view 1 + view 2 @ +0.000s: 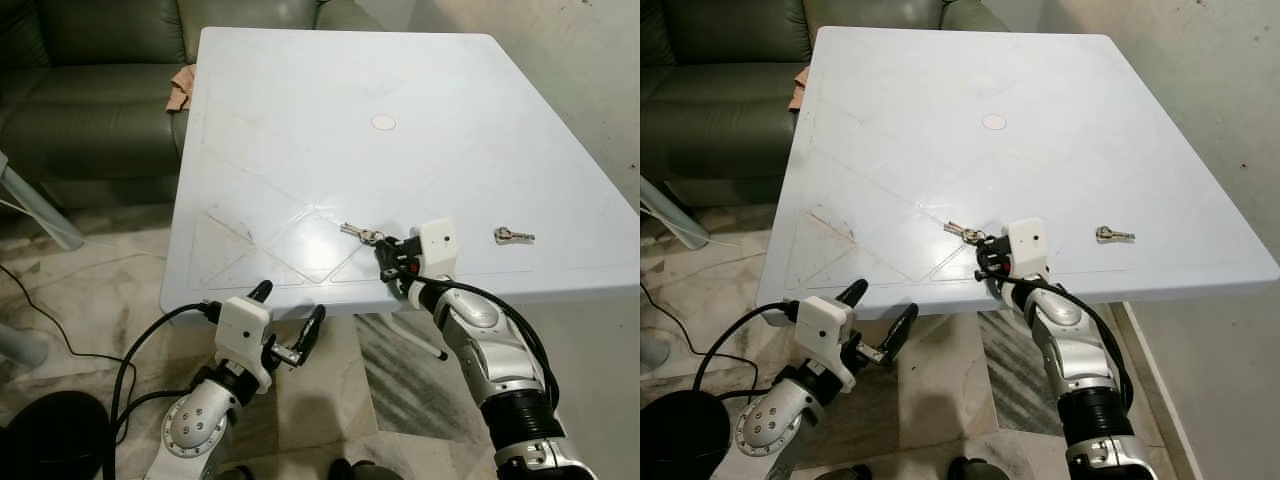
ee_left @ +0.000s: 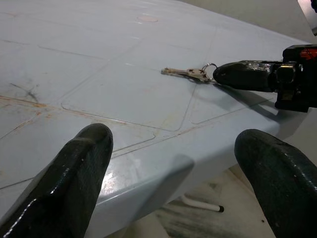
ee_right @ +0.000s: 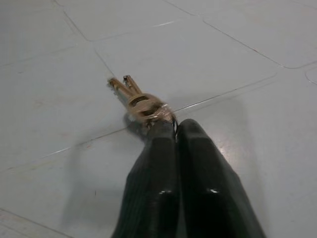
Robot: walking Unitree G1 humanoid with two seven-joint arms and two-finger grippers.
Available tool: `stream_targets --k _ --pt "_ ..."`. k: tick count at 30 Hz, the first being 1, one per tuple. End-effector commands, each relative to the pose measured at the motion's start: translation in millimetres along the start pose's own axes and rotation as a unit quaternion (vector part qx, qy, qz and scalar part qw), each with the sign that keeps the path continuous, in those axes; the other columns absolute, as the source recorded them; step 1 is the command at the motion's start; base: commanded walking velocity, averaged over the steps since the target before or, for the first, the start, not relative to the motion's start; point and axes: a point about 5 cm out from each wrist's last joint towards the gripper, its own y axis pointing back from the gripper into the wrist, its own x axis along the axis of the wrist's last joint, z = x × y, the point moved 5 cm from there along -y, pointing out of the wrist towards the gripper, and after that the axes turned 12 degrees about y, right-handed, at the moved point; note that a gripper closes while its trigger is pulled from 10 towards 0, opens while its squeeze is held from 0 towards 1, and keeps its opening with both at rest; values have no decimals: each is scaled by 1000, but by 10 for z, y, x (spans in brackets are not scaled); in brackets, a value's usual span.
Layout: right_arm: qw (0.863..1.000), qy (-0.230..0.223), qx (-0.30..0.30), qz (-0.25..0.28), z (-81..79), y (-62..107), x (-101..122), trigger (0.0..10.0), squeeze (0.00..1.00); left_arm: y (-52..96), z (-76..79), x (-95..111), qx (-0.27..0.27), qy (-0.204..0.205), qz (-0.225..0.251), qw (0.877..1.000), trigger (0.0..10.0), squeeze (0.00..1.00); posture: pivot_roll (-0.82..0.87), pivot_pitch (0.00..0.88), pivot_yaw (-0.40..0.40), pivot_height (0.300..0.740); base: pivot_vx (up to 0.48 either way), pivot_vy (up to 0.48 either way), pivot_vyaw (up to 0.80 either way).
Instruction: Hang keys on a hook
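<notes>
Pale marble floor [image 1: 70, 290] is spreading under a large white plastic counter [image 1: 300, 120], and a dark green sofa [image 1: 90, 90] is standing behind the counter's far left corner. A small orange cloth [image 1: 181, 90] is lying on the sofa, just beside the counter's edge. A round white cap [image 1: 383, 122] is sitting in the middle of the counter top.

The bunch of keys [image 1: 358, 233] is lying flat on the counter, near the front edge, with the key blades pointing away from the robot and to its left. The right hand [image 1: 385, 250] is reaching over the front edge of the counter, low above the surface. Its two black fingers [image 3: 188, 163] are pressed together, and their tips are pinching the ring end of the bunch of keys, as the right wrist view is showing. The keys are touching the counter.

A second bunch of keys is lying apart, on the robot's right side of the counter, also near the front edge.

The left hand [image 1: 290, 315] is held slightly above the height of the counter top, at the front edge, over the floor. Its fingers [image 2: 74, 168] are spread wide and are grasping nothing. A black cable [image 1: 130, 370] is running along the left arm.
</notes>
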Motion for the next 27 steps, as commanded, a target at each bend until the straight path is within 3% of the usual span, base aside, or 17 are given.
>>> stream_targets --k 1,3,4,12,13,14,20,27 --pt "1000 3 9 8 -26 12 37 3961 0 16 -3 23 5 2 2 1000 10000 0 49 202 -72 740 0 0 0" --pt "1000 4 10 8 -29 12 39 3961 0 16 -4 23 5 2 2 1000 10000 0 49 202 -72 740 0 0 0" --pt "1000 2 15 8 -42 12 42 10000 0 16 -4 22 5 2 2 1000 10000 0 49 202 -72 740 0 0 0" --pt "1000 0 16 8 -40 9 40 10000 0 14 -8 20 5 1 1 1000 10000 0 50 199 -70 740 0 0 0" --pt "1000 -2 10 6 -21 8 35 10000 667 14 -9 19 5 1 1 1000 10000 0 50 200 -70 740 0 0 0" --pt "1000 -4 5 5 -5 7 31 10000 1000 14 -9 19 5 1 1 1000 10000 0 50 200 -70 740 0 0 0" --pt "1000 -8 -6 12 68 16 55 10000 1000 14 -8 14 5 2 -1 1000 10000 0 50 197 -69 740 0 0 0" --pt "1000 -2 16 25 19 25 96 10000 1000 18 -8 15 4 1 0 1000 10000 0 52 193 -68 740 0 0 0"
